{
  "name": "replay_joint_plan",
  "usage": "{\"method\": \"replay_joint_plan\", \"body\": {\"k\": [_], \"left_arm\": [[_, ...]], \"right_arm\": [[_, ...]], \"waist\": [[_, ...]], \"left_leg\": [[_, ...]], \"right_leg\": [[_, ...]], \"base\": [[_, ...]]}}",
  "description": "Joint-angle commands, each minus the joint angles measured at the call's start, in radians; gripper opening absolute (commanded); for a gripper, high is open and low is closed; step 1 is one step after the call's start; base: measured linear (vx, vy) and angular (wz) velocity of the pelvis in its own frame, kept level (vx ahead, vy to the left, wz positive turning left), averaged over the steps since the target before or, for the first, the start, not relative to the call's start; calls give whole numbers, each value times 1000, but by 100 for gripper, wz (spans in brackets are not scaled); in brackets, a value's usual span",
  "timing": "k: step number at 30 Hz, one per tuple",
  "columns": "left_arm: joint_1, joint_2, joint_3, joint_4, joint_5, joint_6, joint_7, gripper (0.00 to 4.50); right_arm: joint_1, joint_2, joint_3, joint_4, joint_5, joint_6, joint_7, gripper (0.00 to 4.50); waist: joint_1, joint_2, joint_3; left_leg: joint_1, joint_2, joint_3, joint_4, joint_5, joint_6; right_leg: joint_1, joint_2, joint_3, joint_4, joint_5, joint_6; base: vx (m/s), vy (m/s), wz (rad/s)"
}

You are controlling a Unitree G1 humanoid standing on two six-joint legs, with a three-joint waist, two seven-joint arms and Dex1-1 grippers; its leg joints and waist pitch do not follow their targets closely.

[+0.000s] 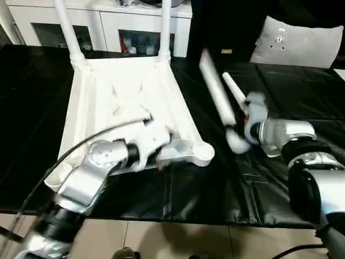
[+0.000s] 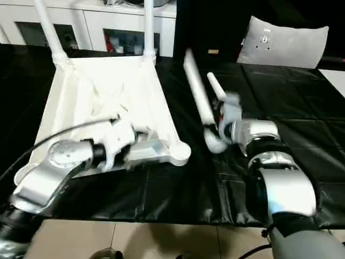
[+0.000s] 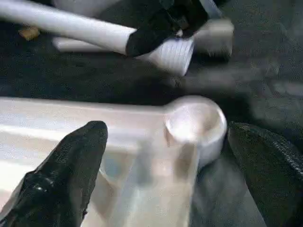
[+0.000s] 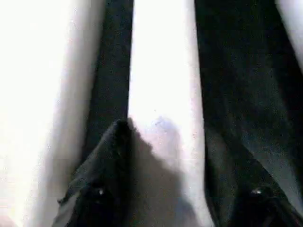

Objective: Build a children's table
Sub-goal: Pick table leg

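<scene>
The children's table top lies upside down on the black-covered table, ribbed underside up, toward 10 o'clock from the middle of the head views. Two white legs stand upright in its far corner sockets, one at 11 o'clock and one at 12 o'clock. The near right corner socket is empty and round. The left tool sits at the near rail of the top by that socket, its two black fingers spread wide, one over the rail and the other beyond the socket, gripping nothing. At 3 o'clock the right tool has its fingers closed around a loose leg, holding it near its wide ribbed end, with the leg slanting away toward 12 o'clock. Another loose leg lies just beside it on the black cover. A white cabinet with glass doors stands beyond the table at 12 o'clock, and a grey sheet lies at 2 o'clock.
</scene>
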Motion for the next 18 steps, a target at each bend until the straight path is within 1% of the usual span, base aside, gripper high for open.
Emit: {"method": "replay_joint_plan", "body": {"k": [1, 2, 3, 4, 5, 6, 7, 8, 9, 10, 11, 12, 13, 14, 15, 16, 17, 18], "left_arm": [[-31, -17, 33, 13, -22, -18, 39, 450], [-59, -68, 73, 39, -50, -5, 95, 450], [-62, -73, 78, 42, -53, -2, 102, 450], [-94, -127, 129, 74, -86, 16, 169, 450], [-111, -154, 155, 94, -102, 15, 201, 450], [-138, -191, 194, 124, -136, 9, 228, 450], [-164, -225, 234, 145, -175, 5, 248, 450], [-178, -241, 255, 153, -196, 4, 257, 450], [-193, -265, 286, 157, -241, 18, 267, 450], [-233, -330, 373, 167, -369, 42, 309, 450], [-249, -354, 407, 171, -420, 54, 328, 450], [-258, -367, 425, 174, -446, 60, 340, 450], [-268, -378, 435, 176, -467, 65, 344, 450], [-272, -382, 438, 176, -473, 67, 345, 450], [-282, -398, 445, 172, -500, 83, 336, 450], [-286, -406, 446, 165, -516, 94, 326, 450], [-292, -419, 448, 157, -536, 114, 315, 450], [-298, -431, 449, 151, -553, 132, 313, 450]], "right_arm": [[1, 1, -46, -71, 58, -29, 27, 192], [35, 29, -78, -175, 118, -30, 90, 192], [39, 33, -81, -188, 124, -32, 99, 192], [92, 72, -99, -313, 196, -40, 184, 192], [122, 92, -107, -375, 237, -36, 226, 191], [169, 123, -124, -459, 308, -9, 277, 191], [207, 145, -133, -511, 360, 12, 311, 191], [223, 154, -136, -530, 382, 21, 326, 191], [242, 164, -137, -553, 404, 30, 345, 191], [278, 182, -140, -598, 452, 70, 381, 191], [293, 189, -138, -617, 470, 86, 398, 191], [301, 193, -136, -627, 479, 94, 408, 191], [320, 196, -121, -654, 488, 112, 424, 191], [327, 198, -116, -664, 491, 118, 429, 191], [354, 202, -94, -705, 504, 147, 449, 191], [367, 203, -80, -726, 509, 160, 461, 191], [387, 205, -60, -757, 516, 177, 469, 191], [404, 204, -44, -785, 526, 194, 470, 191]], "waist": [[4, -10, -81], [5, -1, -81], [5, -7, -81], [7, -4, -79], [11, -3, -83], [11, -6, -85], [15, -4, -84], [15, -5, -84], [18, -7, -86], [23, -8, -82], [27, -7, -83], [33, -9, -82], [34, -14, -80], [37, -12, -81], [35, -16, -77], [37, -14, -75], [38, -15, -75], [39, -18, -76]], "left_leg": [[19, 31, -2, -54, -108, 37], [19, 32, -5, -54, -105, 39], [18, 31, -2, -52, -105, 47], [16, 28, 0, -54, -105, 58], [18, 31, -4, -51, -103, 61], [16, 32, -7, -54, -88, 75], [17, 31, -6, -53, -86, 85], [18, 31, -7, -53, -88, 88], [20, 35, -9, -54, -86, 89], [19, 31, -5, -53, -94, 81], [19, 31, -5, -52, -99, 77], [21, 34, -7, -53, -109, 70], [18, 31, -7, -55, -112, 69], [21, 33, -8, -55, -118, 67], [20, 32, -7, -57, -123, 63], [20, 33, -8, -59, -128, 59], [20, 33, -9, -59, -124, 55], [19, 34, -9, -60, -117, 52]], "right_leg": [[56, -67, 40, -61, -29, -236], [56, -67, 39, -59, -29, -238], [58, -68, 41, -61, -13, -237], [60, -63, 41, -64, 0, -231], [61, -68, 41, -60, 14, -231], [64, -69, 38, -59, 25, -234], [64, -69, 39, -62, 28, -238], [64, -69, 39, -63, 27, -241], [62, -72, 36, -63, 14, -253], [62, -72, 37, -66, -10, -264], [63, -73, 37, -67, -15, -271], [60, -74, 35, -70, -36, -275], [61, -72, 35, -71, -63, -260], [59, -74, 35, -73, -82, -251], [58, -73, 35, -79, -116, -232], [56, -75, 36, -82, -145, -213], [58, -75, 35, -82, -152, -207], [58, -76, 36, -83, -156, -196]], "base": [[0, 0, 0], [0, 0, 0], [0, 0, 0], [0, 0, 0], [0, 0, 0], [0, 0, 0], [0, 0, 0], [0, 0, 0], [0, 0, 0], [0, 0, 0], [0, 0, 0], [0, 0, 0], [0, 0, 0], [0, 0, 0], [0, 0, 0], [0, 0, 0], [0, 0, 0], [0, 0, 0]]}}
